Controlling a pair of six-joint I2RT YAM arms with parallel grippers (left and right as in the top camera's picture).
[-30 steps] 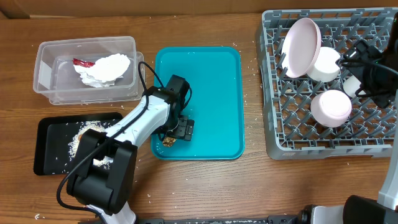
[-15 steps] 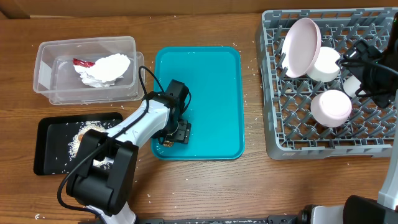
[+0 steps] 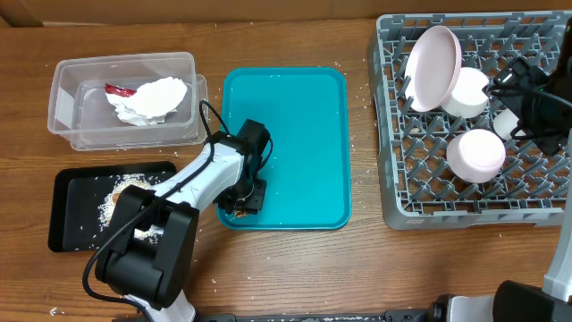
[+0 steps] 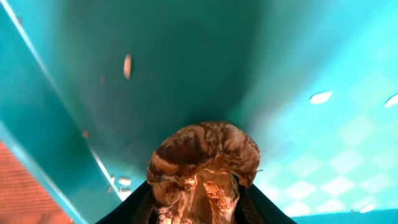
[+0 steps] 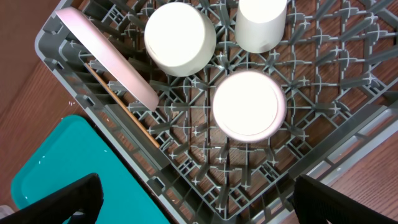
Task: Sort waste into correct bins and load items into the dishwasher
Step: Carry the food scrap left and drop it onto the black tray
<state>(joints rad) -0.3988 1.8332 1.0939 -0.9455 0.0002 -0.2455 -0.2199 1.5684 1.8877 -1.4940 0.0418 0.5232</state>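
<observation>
The small brown crumbly chunk (image 4: 202, 155) lies in the front left corner of the teal tray (image 3: 304, 134). My left gripper (image 4: 198, 205) is shut on it, both black fingers pressed to its sides; from above the gripper (image 3: 243, 204) covers that corner. The grey rack (image 3: 536, 201) holds the plate (image 3: 433, 67) on edge, two upturned bowls (image 3: 466, 92) (image 3: 476, 154) and the cup (image 3: 507, 122). My right gripper (image 5: 199, 199) hangs open over the rack's corner, holding nothing. The clear tub (image 3: 67, 107) contains the napkin (image 3: 147, 98) and red wrapper (image 3: 119, 89).
The black tray (image 3: 71, 224) at front left carries loose rice (image 3: 112, 206), and the left arm's base overlaps it. Rice grains are scattered on the wooden table between the teal tray and the rack. The right arm (image 3: 545, 107) stands over the rack's right side.
The left gripper has slid a little toward the tray's front left corner and its jaws have closed in on the brown chunk. The right arm has not moved.
</observation>
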